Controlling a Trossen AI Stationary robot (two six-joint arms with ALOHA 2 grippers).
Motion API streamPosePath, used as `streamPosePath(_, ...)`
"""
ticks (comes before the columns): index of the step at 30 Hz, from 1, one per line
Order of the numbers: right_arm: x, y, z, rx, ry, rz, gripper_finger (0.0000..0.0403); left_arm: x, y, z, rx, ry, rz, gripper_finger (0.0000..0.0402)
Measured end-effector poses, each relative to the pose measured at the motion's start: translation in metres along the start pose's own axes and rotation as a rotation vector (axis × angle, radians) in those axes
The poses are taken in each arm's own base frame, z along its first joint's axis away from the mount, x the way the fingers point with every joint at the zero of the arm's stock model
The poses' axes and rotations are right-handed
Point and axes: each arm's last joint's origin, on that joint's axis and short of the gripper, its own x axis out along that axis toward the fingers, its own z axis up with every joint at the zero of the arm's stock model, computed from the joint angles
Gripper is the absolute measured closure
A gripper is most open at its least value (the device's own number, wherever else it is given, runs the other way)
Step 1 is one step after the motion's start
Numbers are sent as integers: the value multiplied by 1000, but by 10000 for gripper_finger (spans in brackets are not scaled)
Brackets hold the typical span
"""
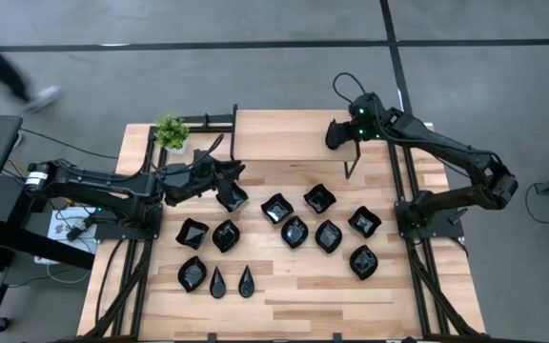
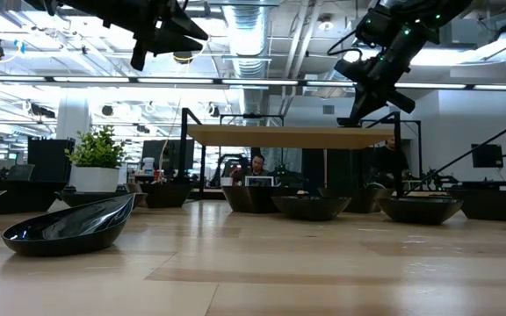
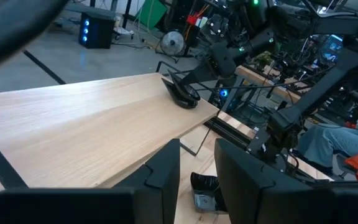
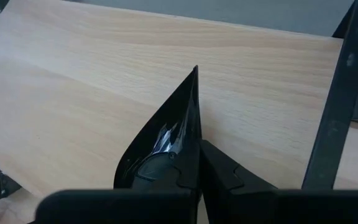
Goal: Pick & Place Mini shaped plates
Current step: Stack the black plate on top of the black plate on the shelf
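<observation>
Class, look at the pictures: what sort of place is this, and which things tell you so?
Probably a robotics lab or workshop: two robot arms at a wooden table, more benches and monitors behind, exposed ceiling pipes, a concrete floor.

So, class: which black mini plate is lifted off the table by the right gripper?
The teardrop plate, pinched in the right gripper above the table's far side; most others lie flat.
</observation>
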Motion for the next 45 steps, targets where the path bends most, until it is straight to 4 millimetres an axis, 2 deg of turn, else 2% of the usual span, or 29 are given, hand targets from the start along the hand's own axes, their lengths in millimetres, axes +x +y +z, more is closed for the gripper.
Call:
streamPosePath(14,0,0,-1,-21,4,-8,401,0,0,0,0,-1,0,300)
streamPosePath(23,0,-1,-1,-22,-11,-50,334,0,0,1,-6,-9,-4,300)
streamPosePath(32,-3,1,3,-19,-55,-23,322,0,-1,1,-8,-12,-5,300)
streamPosePath(39,-29,0,4,-15,-121,13,322,0,-2,0,-4,16,-58,300)
streamPosePath(45,-63,-7,-17,-5,-39,-16,333,-3,-7,-4,10,77,-150,300)
